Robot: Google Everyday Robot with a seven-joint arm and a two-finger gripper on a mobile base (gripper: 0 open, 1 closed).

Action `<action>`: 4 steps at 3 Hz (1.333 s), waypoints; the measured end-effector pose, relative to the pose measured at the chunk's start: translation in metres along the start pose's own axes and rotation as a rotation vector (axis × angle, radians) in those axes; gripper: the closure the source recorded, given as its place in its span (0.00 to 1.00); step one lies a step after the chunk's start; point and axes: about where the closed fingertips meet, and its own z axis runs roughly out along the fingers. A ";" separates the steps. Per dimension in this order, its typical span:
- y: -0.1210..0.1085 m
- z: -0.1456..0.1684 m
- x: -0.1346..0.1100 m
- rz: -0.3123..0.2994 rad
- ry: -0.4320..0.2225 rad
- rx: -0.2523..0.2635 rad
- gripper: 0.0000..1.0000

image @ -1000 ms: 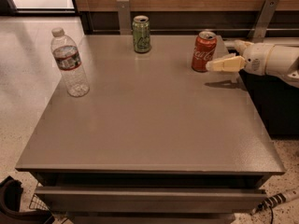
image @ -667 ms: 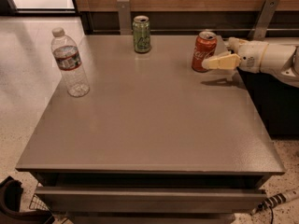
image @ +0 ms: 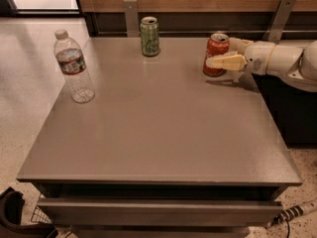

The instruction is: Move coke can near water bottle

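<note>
The coke can looks light, thin-walled and slick — best held mid-body — and the gripper is at it, clamped or not I cannot tell.

A green can stands upright on the grey table.

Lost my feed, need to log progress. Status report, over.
Gripper at coke can, table right rear. Water bottle upright, far left. Green can at rear, likely clear of path.
</note>
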 end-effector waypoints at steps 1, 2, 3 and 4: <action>0.007 0.012 0.002 0.001 -0.023 -0.030 0.40; 0.008 0.015 0.002 0.001 -0.023 -0.034 0.63; 0.010 0.019 0.002 0.002 -0.023 -0.041 0.94; 0.011 0.021 0.002 0.002 -0.024 -0.044 1.00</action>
